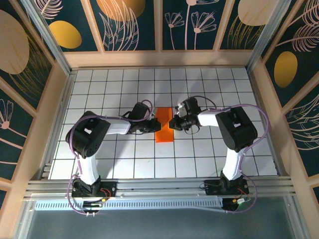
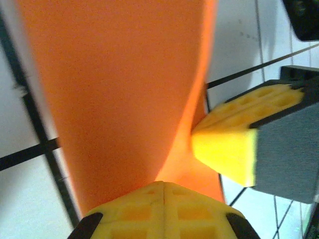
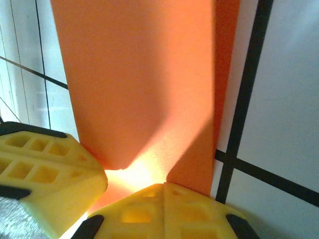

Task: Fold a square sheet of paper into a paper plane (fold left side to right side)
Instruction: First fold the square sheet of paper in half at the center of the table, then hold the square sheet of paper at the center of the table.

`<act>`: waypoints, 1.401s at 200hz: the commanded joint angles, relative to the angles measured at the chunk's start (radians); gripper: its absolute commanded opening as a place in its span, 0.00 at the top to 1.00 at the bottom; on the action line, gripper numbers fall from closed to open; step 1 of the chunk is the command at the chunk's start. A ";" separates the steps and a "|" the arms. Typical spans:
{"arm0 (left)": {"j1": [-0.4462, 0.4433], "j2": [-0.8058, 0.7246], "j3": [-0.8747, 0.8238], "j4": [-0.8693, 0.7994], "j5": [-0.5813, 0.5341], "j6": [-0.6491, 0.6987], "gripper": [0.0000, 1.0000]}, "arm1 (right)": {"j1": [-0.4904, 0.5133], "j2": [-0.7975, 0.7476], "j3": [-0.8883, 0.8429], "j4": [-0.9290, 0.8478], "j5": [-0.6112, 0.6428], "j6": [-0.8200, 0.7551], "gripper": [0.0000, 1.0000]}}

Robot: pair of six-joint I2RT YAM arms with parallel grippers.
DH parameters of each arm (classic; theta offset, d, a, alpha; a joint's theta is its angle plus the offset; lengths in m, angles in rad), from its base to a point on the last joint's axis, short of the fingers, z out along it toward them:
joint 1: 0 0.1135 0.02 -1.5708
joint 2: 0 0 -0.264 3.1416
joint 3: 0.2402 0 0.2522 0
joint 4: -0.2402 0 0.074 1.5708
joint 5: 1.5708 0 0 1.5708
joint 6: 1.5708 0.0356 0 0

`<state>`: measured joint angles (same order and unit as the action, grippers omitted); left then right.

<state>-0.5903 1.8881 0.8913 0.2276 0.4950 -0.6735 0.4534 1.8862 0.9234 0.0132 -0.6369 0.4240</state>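
Top view: the paper (image 1: 164,130) sits mid-table (image 1: 199,154) on the white grid. It reads as a narrow orange strip, long axis running away from the arm bases. The left gripper (image 1: 153,127) is at its left long edge and the right gripper (image 1: 175,122) at its right long edge. The two tips face each other across the strip, close together.

Left wrist view: my left gripper (image 2: 163,191) has its yellow pads pressed together with no gap at the seam. The paper (image 2: 124,89) narrows down into that seam, so I read this as a pinch on the sheet's edge. The sheet bows up off the tiles here. One right finger (image 2: 224,149) touches the paper from the right side.

Right wrist view: the right gripper (image 3: 164,191) is likewise fully closed, pads meeting. The paper (image 3: 144,84) runs down to the seam, so I log it as gripped. An upper layer lies over a lower one, and a thin strip of the lower one shows along the right edge. That upper layer throws a shadow near the tips. A left finger (image 3: 45,174) sits just beside the sheet at lower left.
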 commanded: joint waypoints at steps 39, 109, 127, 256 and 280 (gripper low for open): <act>0.056 0.002 -0.114 0.013 -0.032 0.004 0.99 | 0.001 0.069 -0.018 -0.113 0.167 -0.044 1.00; 0.084 -0.168 -0.170 0.015 -0.031 0.028 1.00 | 0.000 0.065 -0.013 -0.116 0.163 -0.044 1.00; 0.074 -0.227 -0.164 0.037 -0.002 0.025 1.00 | -0.001 0.065 -0.012 -0.116 0.161 -0.044 1.00; -0.012 0.023 0.018 0.003 0.015 0.051 1.00 | -0.001 0.065 -0.015 -0.116 0.163 -0.044 1.00; -0.012 0.033 0.005 -0.003 0.003 0.050 1.00 | 0.002 0.065 -0.013 -0.113 0.160 -0.044 1.00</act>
<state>-0.5980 1.9015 0.8906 0.2527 0.5110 -0.6487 0.4545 1.8881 0.9318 -0.0013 -0.6319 0.4164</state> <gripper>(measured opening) 0.043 0.048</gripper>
